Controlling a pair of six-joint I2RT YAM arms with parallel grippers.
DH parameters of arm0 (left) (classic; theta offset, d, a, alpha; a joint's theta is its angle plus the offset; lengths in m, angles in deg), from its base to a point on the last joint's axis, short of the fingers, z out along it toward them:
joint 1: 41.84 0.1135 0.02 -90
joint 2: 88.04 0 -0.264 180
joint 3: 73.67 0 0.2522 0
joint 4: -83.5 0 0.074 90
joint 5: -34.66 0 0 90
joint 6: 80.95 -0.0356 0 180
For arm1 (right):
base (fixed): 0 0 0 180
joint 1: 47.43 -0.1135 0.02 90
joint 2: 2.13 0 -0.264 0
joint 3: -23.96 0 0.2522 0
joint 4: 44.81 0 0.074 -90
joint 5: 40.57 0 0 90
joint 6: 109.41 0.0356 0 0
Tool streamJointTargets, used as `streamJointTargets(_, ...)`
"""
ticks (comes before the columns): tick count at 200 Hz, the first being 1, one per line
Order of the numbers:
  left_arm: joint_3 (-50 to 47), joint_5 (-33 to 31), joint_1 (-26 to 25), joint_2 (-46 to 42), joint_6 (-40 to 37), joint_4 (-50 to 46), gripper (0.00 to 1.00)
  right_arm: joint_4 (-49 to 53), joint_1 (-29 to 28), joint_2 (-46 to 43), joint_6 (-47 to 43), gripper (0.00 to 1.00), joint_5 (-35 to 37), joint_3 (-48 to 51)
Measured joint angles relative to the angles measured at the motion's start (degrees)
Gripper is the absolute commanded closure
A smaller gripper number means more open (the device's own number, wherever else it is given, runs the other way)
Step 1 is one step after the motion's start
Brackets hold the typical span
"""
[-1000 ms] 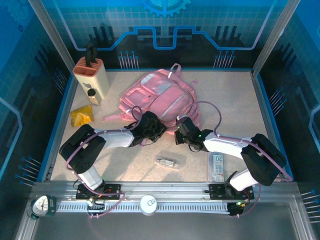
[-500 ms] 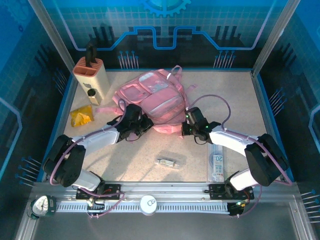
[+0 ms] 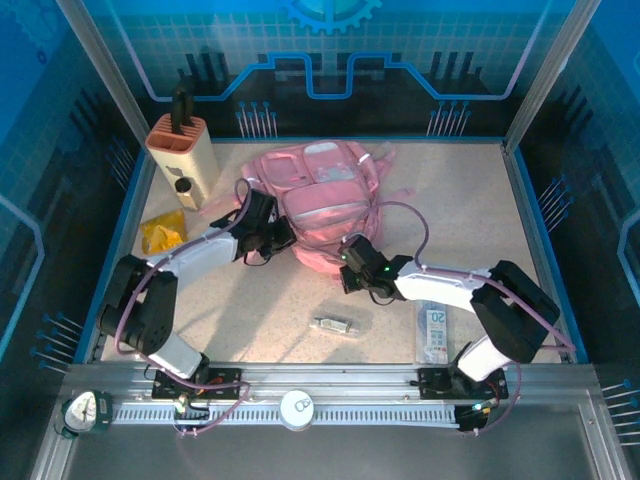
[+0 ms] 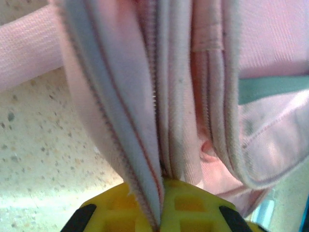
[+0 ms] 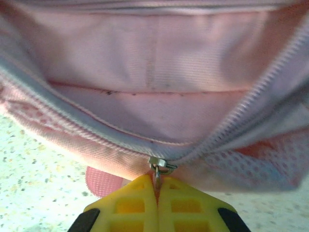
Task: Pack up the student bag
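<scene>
Pink student bag lies with zip gaping open.

We see the bag back-centre, holder left of it, packet before the holder, left gripper on the bag's left edge, right gripper on its near edge.

A "20" is showing on the clear packet at the lower right of the top view. The white disc at bottom centre is carrying a mark too small to read.
</scene>
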Motion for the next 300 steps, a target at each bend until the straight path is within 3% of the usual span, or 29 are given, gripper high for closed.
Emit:
streamJointTargets(10,1.20,0.26,1.03,1.31,-0.79,-0.17,0.86,0.04,-0.42,1.18,0.24,1.00,-0.44,-1.14)
streamJointTargets(37,1.70,0.20,2.64,0.98,-2.43,1.66,0.54,-0.42,-0.79,1.86,0.26,1.00,-2.03,-2.82)
streamJointTargets(60,0.24,0.22,2.67,-3.32,-2.10,2.71,0.39,-0.57,-0.79,1.86,0.07,1.00,-3.06,-2.91)
streamJointTargets(96,-9.22,-0.33,0.70,-15.04,4.52,5.90,0.25,-0.98,-0.76,1.86,0.13,1.00,-4.13,-2.91)
streamJointTargets(147,-17.64,-4.42,-9.66,-17.59,19.67,10.60,0.24,-1.51,-0.76,1.86,0.35,1.00,-4.46,-2.89)
streamJointTargets(192,-15.72,-6.14,-11.91,-6.49,27.71,17.62,0.30,-1.55,-0.79,1.86,0.35,1.00,-4.46,-2.89)
streamJointTargets(223,-12.37,-6.60,-11.91,-0.13,29.38,18.88,0.41,-1.55,-1.05,1.86,0.35,1.00,-4.37,-2.89)
streamJointTargets(249,-11.43,-7.41,-11.91,1.66,29.51,18.47,0.60,-1.51,-1.09,1.86,0.33,1.00,-4.09,-2.89)
streamJointTargets(276,-11.43,-7.15,-11.41,1.88,29.27,17.81,0.88,-0.87,-1.29,1.86,0.31,1.00,-2.80,-2.91)
streamJointTargets(300,-11.45,-5.90,-10.45,1.81,27.17,17.46,1.00,0.04,-1.77,1.70,0.33,1.00,-1.11,-3.30)
